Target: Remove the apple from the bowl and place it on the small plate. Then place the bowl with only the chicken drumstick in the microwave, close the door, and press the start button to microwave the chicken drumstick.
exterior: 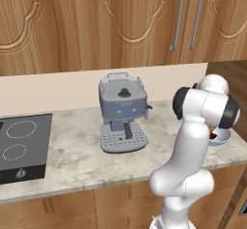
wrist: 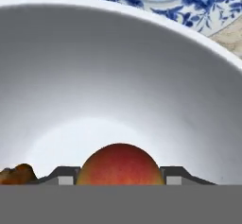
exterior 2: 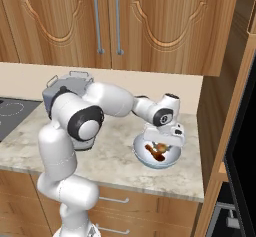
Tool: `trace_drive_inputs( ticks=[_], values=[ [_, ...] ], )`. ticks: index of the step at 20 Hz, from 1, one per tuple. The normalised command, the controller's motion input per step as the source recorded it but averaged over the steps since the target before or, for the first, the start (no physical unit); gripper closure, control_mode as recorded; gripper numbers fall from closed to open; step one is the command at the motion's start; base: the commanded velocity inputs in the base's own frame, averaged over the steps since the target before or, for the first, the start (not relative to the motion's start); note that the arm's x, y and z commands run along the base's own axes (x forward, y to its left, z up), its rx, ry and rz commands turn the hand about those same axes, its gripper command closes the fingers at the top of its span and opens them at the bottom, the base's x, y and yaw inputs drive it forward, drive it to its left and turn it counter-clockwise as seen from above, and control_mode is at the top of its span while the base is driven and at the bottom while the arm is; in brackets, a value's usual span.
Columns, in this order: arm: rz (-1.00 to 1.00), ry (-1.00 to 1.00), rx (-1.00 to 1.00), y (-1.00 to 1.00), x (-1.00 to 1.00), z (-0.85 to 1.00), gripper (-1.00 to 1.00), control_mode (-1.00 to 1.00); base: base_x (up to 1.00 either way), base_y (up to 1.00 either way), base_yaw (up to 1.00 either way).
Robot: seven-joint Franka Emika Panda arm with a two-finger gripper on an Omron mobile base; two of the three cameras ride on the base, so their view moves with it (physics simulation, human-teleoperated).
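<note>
Claw (wrist: 120, 180) straddles the apple (wrist: 120, 164) low inside the bowl (wrist: 118, 76).

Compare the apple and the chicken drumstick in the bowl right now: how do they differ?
The apple is smooth, round and orange-red with a yellowish flush; the chicken drumstick is lumpy and darker orange-brown. The apple sits between the fingertips of the hand, while the drumstick lies off to one side, outside them. In the right base view the drumstick looks longer than the apple. Both rest inside the white bowl.
</note>
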Motion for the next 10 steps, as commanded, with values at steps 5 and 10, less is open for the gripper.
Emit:
trace_drive_inputs(
  ticks=[5,10],
  values=[
    [-0.02,-0.26,-0.04,0.09,-0.19,0.61,1.0,-1.0,0.0,0.0,0.0],
    [-0.03,-0.24,-0.03,0.01,0.0,0.62,1.0,-1.0,0.0,0.0,0.0]
  ],
)
